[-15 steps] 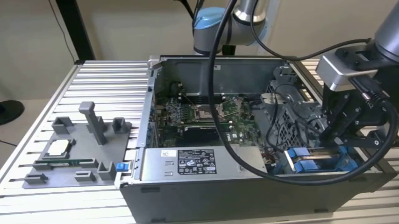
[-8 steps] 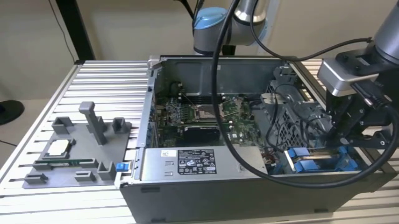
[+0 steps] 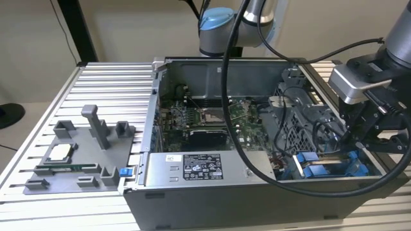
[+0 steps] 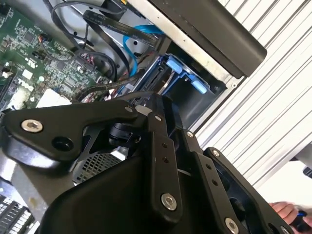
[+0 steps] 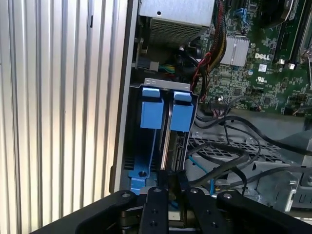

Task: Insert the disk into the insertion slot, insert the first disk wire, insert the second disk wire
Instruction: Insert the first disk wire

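You're looking at insertion slot (image 3: 324, 166): bright blue plastic parts on grey metal. See perforated cage (image 3: 292, 132): dark grey, dotted with holes. Note motherboard (image 3: 205, 115): green, flecked silver. Then power-supply box (image 3: 202, 169): silver, white label, black print. Your gripper (image 5: 170, 178): black, silver screw heads. Most cables (image 5: 229, 156) black; one wire (image 4: 141, 28) light blue. Your table (image 3: 109, 82): pale silver, ribbed stripes. Your fixture tray (image 3: 77, 163): mid grey. Your arm joint cap (image 3: 216, 19): light blue.

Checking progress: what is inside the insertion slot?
Two blue tabs with a thin grey edge between them sit inside the insertion slot. The gripper covers one end, hiding the rest.
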`<state>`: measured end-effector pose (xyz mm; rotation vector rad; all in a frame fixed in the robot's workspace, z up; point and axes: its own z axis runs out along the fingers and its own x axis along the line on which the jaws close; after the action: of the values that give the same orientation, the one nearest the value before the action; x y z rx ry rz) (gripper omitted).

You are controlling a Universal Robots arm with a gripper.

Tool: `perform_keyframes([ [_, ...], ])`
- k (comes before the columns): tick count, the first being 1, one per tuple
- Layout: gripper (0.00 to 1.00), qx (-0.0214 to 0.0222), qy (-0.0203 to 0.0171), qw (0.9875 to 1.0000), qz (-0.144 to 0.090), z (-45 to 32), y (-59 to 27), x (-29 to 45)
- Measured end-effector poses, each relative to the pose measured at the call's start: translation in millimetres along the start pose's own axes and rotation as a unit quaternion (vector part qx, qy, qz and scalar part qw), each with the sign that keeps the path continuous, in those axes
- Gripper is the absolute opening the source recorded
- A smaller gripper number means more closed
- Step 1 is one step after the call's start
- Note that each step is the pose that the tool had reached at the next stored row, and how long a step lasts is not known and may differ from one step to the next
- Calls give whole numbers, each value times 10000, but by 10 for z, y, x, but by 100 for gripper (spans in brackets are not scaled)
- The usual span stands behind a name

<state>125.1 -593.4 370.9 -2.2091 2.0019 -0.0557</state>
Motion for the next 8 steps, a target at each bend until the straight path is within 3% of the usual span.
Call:
perform_keyframes([
  [8, 0, 13, 0, 10000, -4, 7, 1, 1],
])
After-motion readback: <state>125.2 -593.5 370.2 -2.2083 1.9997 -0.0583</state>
